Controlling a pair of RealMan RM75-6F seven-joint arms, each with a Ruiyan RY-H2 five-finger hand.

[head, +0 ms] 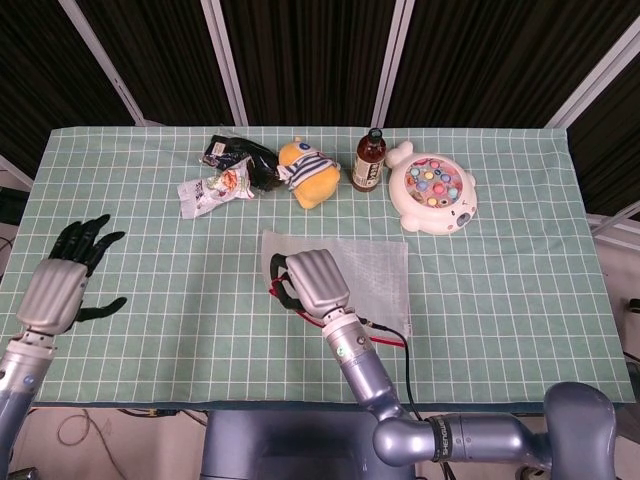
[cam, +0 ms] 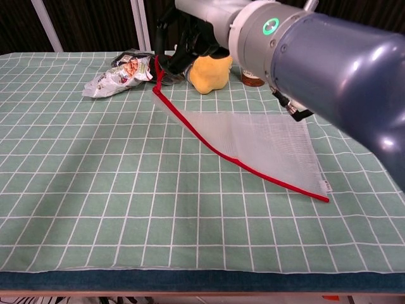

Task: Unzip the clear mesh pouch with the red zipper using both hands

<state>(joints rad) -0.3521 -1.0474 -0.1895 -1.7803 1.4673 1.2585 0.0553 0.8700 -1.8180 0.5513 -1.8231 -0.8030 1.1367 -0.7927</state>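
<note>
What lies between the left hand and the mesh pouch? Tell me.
Only bare checked tablecloth, per the head view, between left hand and mesh pouch.

The right hand (head: 312, 283) grips the pouch (head: 372, 276) by its red zipper (head: 345, 330) end. The left hand (head: 62, 281) hovers, fingers spread, at the near left.
</note>
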